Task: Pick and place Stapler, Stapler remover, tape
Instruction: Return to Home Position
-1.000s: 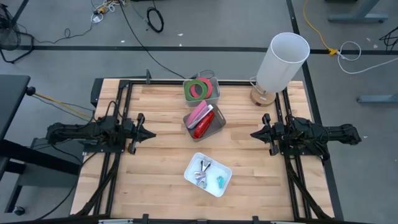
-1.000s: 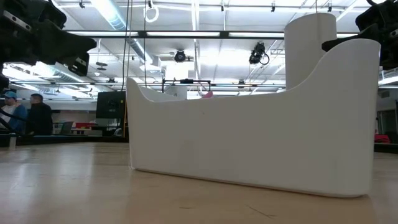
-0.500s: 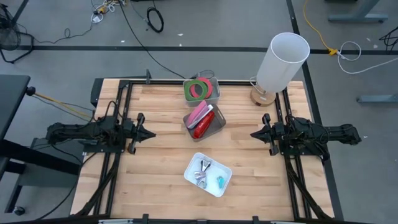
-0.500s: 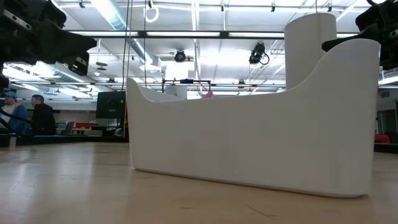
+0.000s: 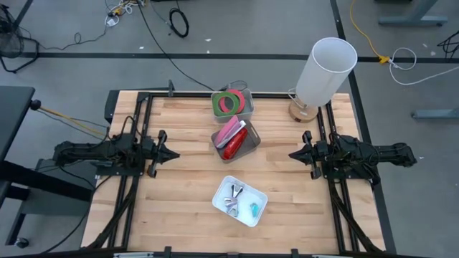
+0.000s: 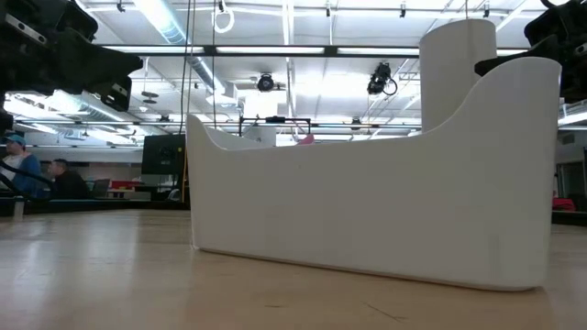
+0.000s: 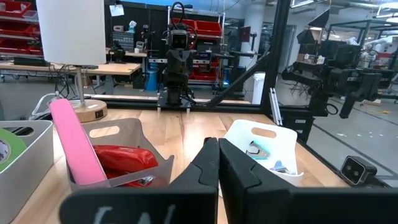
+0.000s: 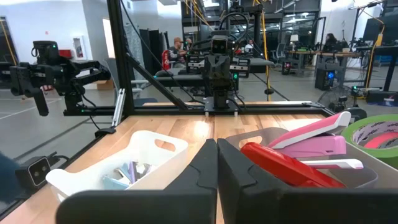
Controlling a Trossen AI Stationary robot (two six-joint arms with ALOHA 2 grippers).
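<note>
Watching from above, I see both dark arms lying low along the two ends of the pale wooden table point(image 5: 186, 193), facing each other. The left tool point(image 5: 171, 153) is closed on nothing, its fingers pressed tip to tip in its own wrist view. The right tool point(image 5: 295, 154) is closed and empty in the same way.

Three bins sit down the middle of the table, well apart from both tools:
- **Small gray bin point(image 5: 249, 93), at the far edge:** it holds a flat green tape roll point(image 5: 216, 105) with a red-pink tape roll point(image 5: 234, 100) showing within its ring. I cannot make out a third roll.
- **Tilted gray tray point(image 5: 255, 143), next along:** it carries a long pink stapler point(image 5: 229, 130) beside a red stapler point(image 5: 233, 149).
- **White plastic bin point(image 5: 247, 185), nearest:** it contains several small staple removers point(image 5: 234, 197).

A tall white lamp point(image 5: 326, 68) stands at the far right corner.

The sorting looks finished, and the arms seem to be at or very near their rest pose. To park well, each arm should settle squarely over its own end of the table with its tool shut and level. Neither should drift toward the bins or the lamp, and both should stop without a jolt
</note>
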